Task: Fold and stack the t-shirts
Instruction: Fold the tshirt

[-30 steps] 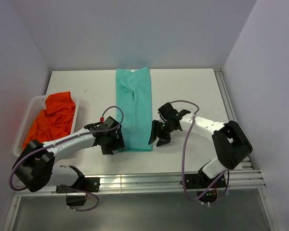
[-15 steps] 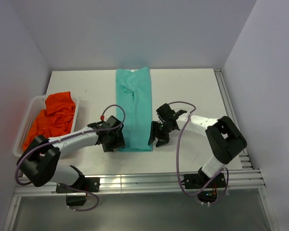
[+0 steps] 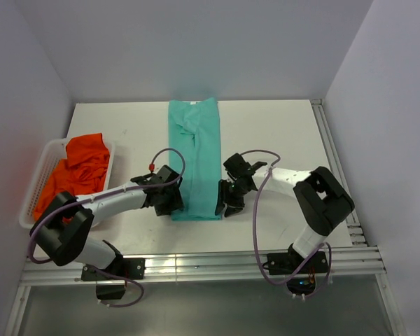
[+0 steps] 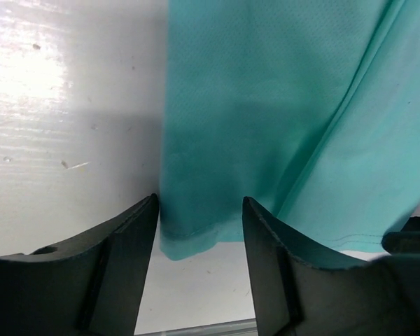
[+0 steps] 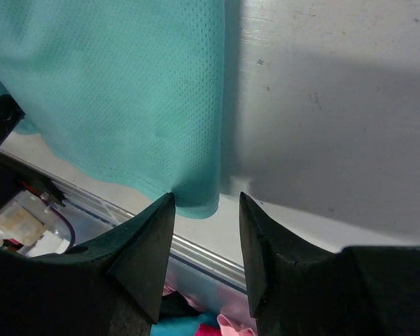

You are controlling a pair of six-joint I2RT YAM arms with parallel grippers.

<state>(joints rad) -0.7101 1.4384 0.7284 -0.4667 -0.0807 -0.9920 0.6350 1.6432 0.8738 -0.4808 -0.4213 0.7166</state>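
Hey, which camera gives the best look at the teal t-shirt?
The top external view: it shows nearly the whole teal t-shirt as a long folded strip. The left wrist view shows only its near left corner, the right wrist view its near right corner.

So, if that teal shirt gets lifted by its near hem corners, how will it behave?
Probably floppy: the teal shirt lies flat with soft creases, so its middle would likely sag. The thin mesh weave suggests it's light.

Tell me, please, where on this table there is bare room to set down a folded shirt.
The widest bare table lies between the teal t-shirt and the right rail. A smaller patch sits between the basket and the shirt's far half. Crowded: the near hem, between left gripper and right gripper.
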